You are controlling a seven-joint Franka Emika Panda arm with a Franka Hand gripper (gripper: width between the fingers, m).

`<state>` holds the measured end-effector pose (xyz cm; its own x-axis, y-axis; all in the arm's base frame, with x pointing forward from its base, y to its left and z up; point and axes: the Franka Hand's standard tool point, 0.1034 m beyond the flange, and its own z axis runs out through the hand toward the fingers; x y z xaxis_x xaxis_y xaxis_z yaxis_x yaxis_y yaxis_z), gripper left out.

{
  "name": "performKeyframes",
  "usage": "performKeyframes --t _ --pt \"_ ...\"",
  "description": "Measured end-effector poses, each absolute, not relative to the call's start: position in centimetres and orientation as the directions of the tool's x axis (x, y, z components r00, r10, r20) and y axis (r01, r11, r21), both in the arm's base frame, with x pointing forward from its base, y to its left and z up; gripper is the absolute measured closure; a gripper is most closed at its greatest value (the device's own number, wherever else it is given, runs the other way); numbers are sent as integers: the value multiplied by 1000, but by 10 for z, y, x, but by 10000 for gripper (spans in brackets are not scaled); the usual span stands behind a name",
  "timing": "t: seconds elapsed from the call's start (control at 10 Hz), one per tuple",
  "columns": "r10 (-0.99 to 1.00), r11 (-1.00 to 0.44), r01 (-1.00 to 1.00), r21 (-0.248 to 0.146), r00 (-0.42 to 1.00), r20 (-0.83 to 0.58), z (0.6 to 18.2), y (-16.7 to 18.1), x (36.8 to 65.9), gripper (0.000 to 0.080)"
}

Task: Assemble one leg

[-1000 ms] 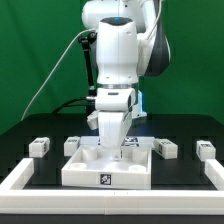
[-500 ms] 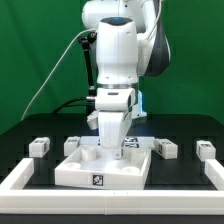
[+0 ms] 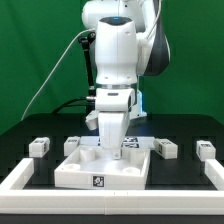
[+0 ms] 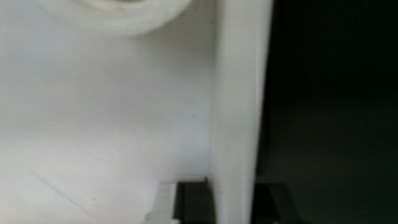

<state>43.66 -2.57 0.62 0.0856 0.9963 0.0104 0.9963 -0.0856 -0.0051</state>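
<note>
The large white square tabletop [image 3: 80, 172] lies flat on the black table with a tag on its front side. My gripper [image 3: 110, 146] points straight down onto it near its back middle. In the wrist view the two dark fingers [image 4: 192, 204] straddle the tabletop's upright edge [image 4: 242, 110], so my gripper [image 4: 231, 202] is shut on that edge. A round boss [image 4: 125, 10] shows on the tabletop's face. Small white legs stand on the table: two at the exterior view's left [image 3: 38, 146] [image 3: 73, 143] and two at its right [image 3: 166, 148] [image 3: 205, 150].
A white rail [image 3: 110, 206] runs along the table's front and turns back at both ends [image 3: 14, 178] [image 3: 214, 178]. A green backdrop stands behind the arm. A cable [image 3: 55, 70] hangs from the arm at the exterior view's left.
The tabletop has slid a little toward the exterior view's left with my gripper on its edge. The legs have not moved.
</note>
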Motion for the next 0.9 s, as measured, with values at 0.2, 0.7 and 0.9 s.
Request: performKeyframes --t 0.2,0.7,0.9 --pt "1000 0 1000 6 0 13 6 -9 445 742" --pt "1000 20 1000 6 -21 12 6 -1 445 742" --pt "999 43 999 5 -43 14 6 17 450 742"
